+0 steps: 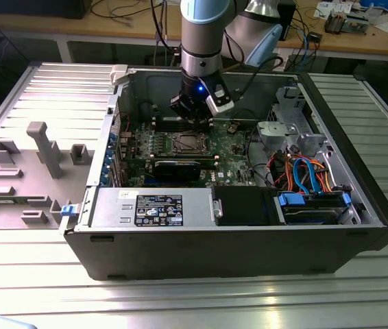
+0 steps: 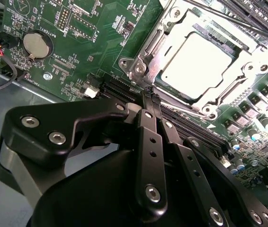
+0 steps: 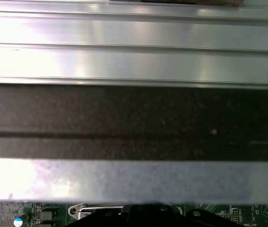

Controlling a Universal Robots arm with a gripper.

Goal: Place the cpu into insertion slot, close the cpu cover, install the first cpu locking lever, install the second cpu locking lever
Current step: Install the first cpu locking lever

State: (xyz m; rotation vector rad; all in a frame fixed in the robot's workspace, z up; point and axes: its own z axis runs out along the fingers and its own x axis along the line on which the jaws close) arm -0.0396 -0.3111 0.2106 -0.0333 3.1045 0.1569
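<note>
Upright arm; pincer [image 2: 149,97] pinched narrow beside cpu cover [image 2: 160,49], seemingly empty.

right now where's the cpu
The cpu sits in the insertion slot on the green motherboard, framed by the cpu cover, just beyond the gripper in the second wrist view.

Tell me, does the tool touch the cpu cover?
Cannot tell. In the second wrist view the tool ends at the corner of the cpu cover, but no contact or gap shows plainly.
</note>
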